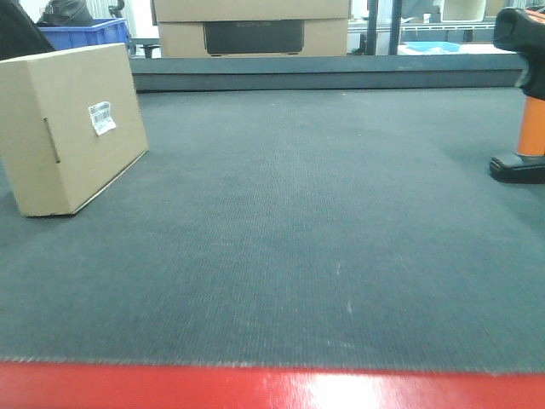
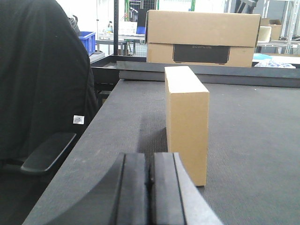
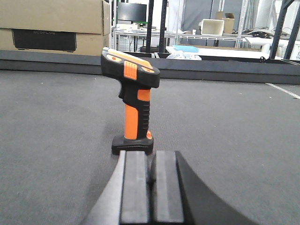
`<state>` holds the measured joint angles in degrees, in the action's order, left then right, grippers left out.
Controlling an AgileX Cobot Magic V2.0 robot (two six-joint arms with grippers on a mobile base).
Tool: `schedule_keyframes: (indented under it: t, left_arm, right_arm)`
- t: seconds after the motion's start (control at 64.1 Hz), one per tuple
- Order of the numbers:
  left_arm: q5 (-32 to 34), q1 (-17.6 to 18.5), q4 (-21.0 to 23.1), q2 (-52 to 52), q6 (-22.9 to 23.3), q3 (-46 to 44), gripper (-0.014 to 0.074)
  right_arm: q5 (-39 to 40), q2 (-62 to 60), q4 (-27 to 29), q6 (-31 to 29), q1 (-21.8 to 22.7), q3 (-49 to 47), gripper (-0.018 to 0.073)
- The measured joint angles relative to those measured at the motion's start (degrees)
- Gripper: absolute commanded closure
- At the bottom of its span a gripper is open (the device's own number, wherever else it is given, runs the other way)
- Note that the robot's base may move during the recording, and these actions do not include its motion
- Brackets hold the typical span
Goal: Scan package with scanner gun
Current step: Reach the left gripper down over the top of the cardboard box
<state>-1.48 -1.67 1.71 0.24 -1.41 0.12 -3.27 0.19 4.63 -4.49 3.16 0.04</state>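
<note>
- Package [image 1: 72, 128] is at the far left of the front view. It's a plain brown carton standing on the grey tabletop [image 1: 289, 239], with a small white barcode label [image 1: 101, 117] on the face toward the camera.
- Scanner [image 1: 526, 111] is way over at the right edge of that same view, partly cut off. It has an orange handle and its black base is flat on the tabletop. It's well apart from the package.
- Left fingers [image 2: 136, 187] are at the bottom centre of the left wrist view, squeezed together with nothing between them. The package stands just ahead and a bit to the right, narrow side facing them, not touching.
- Right fingers [image 3: 135, 187] are the same deal, pressed pad to pad and empty. The scanner stands upright on its base right in front of them, black-and-orange head on top. I can't tell if the tips touch the base.
- Background: a big carton [image 1: 252, 25] at top centre past the tabletop's far edge, and a blue crate [image 1: 85, 32] at upper left.
- A black chair [image 2: 42, 93] fills the left side of the left wrist view.
</note>
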Motion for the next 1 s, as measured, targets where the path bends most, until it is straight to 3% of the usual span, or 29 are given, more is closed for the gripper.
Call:
schedule_keyframes:
  t: [0.843,0.999]
  left_arm:
    - [2.1,0.0,0.0,0.0,0.0,0.0,0.0707]
    - [-5.0,0.0,0.0,0.4,0.0,-7.2,0.0707]
  right_arm:
    - [0.0,0.0,0.0,0.0,0.0,0.0,0.0721]
    - [0.0,0.0,0.0,0.0,0.0,0.0,0.0721]
